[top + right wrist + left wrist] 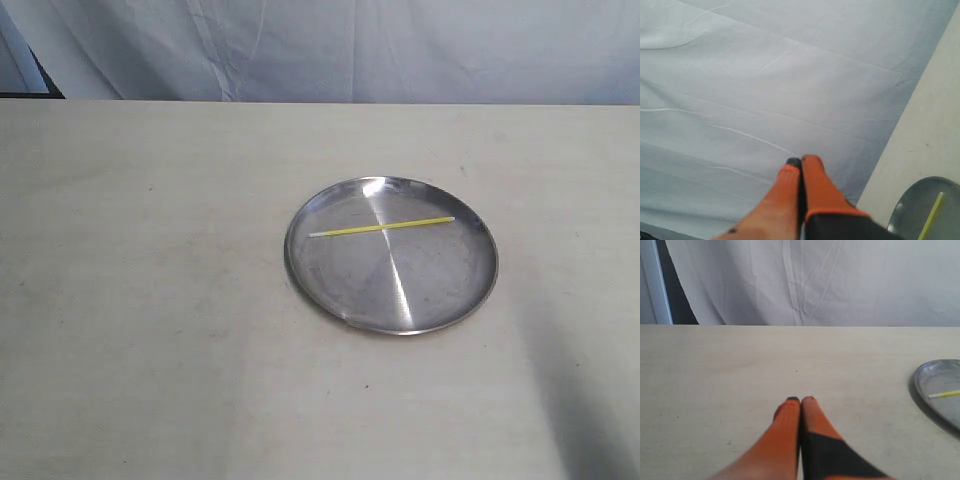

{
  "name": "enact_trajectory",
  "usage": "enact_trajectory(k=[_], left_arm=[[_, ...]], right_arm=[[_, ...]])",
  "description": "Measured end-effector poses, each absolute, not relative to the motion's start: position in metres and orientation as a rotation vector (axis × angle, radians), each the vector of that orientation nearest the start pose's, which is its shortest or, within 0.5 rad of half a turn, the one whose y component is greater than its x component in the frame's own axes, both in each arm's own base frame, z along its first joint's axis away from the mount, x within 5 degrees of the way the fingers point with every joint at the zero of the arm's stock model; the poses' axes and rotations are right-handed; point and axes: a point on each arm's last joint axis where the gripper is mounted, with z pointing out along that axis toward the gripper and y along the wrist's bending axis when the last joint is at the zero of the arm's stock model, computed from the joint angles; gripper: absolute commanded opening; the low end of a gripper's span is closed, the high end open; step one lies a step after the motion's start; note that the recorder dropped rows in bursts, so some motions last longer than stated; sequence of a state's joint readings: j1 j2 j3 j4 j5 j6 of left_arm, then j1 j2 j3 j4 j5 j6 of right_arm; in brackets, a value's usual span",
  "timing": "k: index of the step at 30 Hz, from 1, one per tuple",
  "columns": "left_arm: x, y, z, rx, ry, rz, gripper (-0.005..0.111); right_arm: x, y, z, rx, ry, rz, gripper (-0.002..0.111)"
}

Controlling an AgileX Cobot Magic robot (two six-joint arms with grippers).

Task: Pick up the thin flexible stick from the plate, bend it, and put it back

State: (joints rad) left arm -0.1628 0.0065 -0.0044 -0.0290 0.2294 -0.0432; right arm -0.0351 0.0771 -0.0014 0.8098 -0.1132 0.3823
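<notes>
A round silver plate (pixel 330 285) rests on the beige table right of centre. Across its far half lies the thin yellow stick (pixel 381 228), straight, with whitish tips. Neither arm appears in the exterior view. In the left wrist view my left gripper (pixel 800 400) is shut with nothing in it, above bare table, and the plate's rim (pixel 920 380) with one end of the stick (pixel 945 394) shows far off to the side. My right gripper (pixel 801 161) is shut and empty too, aimed at the white cloth, with the plate (pixel 905 215) and stick (pixel 931 216) at the frame's corner.
A white cloth backdrop (pixel 330 45) hangs behind the table's far edge. A dark gap (pixel 40 80) shows at the back left. A shadow (pixel 590 400) falls on the table's right front part.
</notes>
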Motion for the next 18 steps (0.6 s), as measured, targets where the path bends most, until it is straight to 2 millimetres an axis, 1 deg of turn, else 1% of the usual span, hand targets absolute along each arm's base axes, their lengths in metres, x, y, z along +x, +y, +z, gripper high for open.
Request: enact_trajectory(k=[2, 3, 5, 6, 7, 8, 9, 10, 11, 12, 13, 14, 15, 16, 17, 18], left_arm=[[0.055, -0.01, 0.193, 0.083, 1.716, -0.179, 0.0], [0.055, -0.01, 0.193, 0.083, 1.716, -0.179, 0.0], [0.055, -0.01, 0.193, 0.083, 1.716, -0.179, 0.0], [0.055, -0.01, 0.193, 0.083, 1.716, -0.179, 0.0], [0.055, -0.01, 0.193, 0.083, 1.716, -0.179, 0.0], [0.055, -0.01, 0.193, 0.083, 1.716, -0.179, 0.0], [0.055, -0.01, 0.193, 0.083, 1.716, -0.179, 0.0], [0.055, -0.01, 0.193, 0.083, 1.716, -0.179, 0.0], [0.055, -0.01, 0.193, 0.083, 1.716, -0.179, 0.0], [0.055, -0.01, 0.193, 0.083, 1.716, -0.179, 0.0], [0.055, -0.01, 0.193, 0.083, 1.716, -0.179, 0.0], [0.055, -0.01, 0.193, 0.083, 1.716, -0.179, 0.0], [0.055, -0.01, 0.193, 0.083, 1.716, -0.179, 0.0], [0.055, -0.01, 0.193, 0.083, 1.716, -0.179, 0.0], [0.055, -0.01, 0.193, 0.083, 1.716, -0.179, 0.0], [0.055, -0.01, 0.193, 0.083, 1.716, -0.179, 0.0]], right_arm=[[0.062, -0.009, 0.219, 0.921, 1.228, 0.856, -0.001], [0.062, -0.009, 0.225, 0.893, 1.232, 0.842, -0.001], [0.064, -0.007, 0.245, 0.804, 1.26, 0.772, -0.001], [0.073, -0.006, 0.264, 0.72, 1.327, 0.678, -0.001], [0.08, -0.005, 0.274, 0.677, 1.381, 0.629, -0.001], [0.098, -0.003, 0.288, 0.608, 1.499, 0.552, -0.001], [0.115, -0.001, 0.297, 0.54, 1.608, 0.481, -0.001], [0.145, 0.001, 0.31, 0.436, 1.776, 0.393, -0.001], [0.163, 0.002, 0.315, 0.378, 1.867, 0.347, -0.001], [0.202, 0.003, 0.316, 0.272, 2.027, 0.276, -0.001], [0.223, 0.003, 0.316, 0.212, 2.094, 0.247, 0.002], [0.258, 0.003, 0.315, 0.097, 2.192, 0.201, 0.011], [0.287, 0.004, 0.314, -0.021, 2.248, 0.163, 0.021], [0.308, 0.004, 0.316, -0.114, 2.277, 0.139, 0.036], [0.332, 0.005, 0.308, -0.216, 2.33, 0.122, 0.045], [0.348, 0.005, 0.305, -0.282, 2.363, 0.123, 0.053]])
